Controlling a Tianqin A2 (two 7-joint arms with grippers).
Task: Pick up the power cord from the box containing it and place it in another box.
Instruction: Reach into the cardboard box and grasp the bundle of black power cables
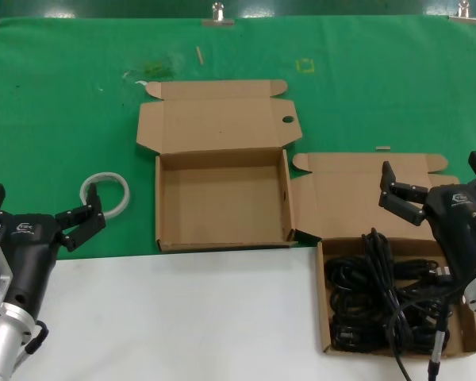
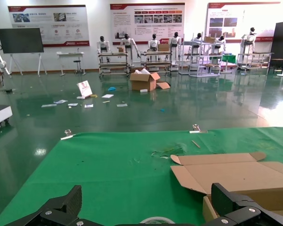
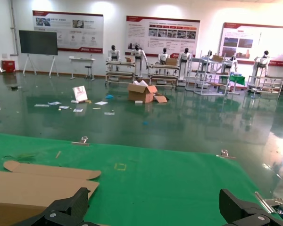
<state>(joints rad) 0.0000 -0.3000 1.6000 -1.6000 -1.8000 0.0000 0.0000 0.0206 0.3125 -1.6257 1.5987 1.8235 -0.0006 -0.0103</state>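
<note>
Cord (image 1: 389,298) lies bundled inside flapped box (image 1: 397,302), right hand (image 1: 436,190) open above it, left hand (image 1: 44,218) open beyond empty box (image 1: 222,198).

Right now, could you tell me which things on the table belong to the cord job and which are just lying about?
For the job:
- power cord, bundled in its box
- box containing it, near the right gripper
- another box, open, nothing in it

Lying about:
- white tape ring near the left gripper
- small stick on the green cloth
</note>
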